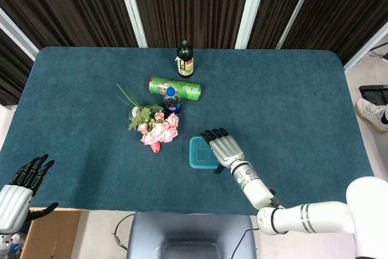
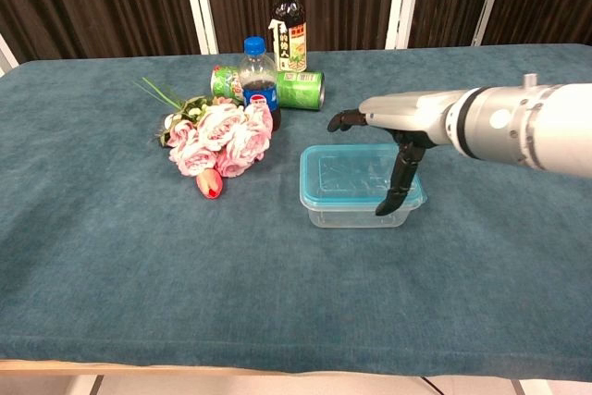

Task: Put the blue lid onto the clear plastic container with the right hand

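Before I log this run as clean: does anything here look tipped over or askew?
The green can lies on its side behind the cola bottle. The blue lid sits level on the clear container; nothing spilled.

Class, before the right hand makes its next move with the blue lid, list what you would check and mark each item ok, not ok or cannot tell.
1. Blue lid lies on the clear plastic container: ok.
2. Lid snapped down all round the rim: cannot tell.
3. Right hand is above the lid's right side, fingers pointing down: ok.
4. Fingers free of the lid: cannot tell.
5. Flower bouquet and cola bottle stand apart from the container: ok.
6. Left hand is off at the table's near left edge, holding nothing: ok.
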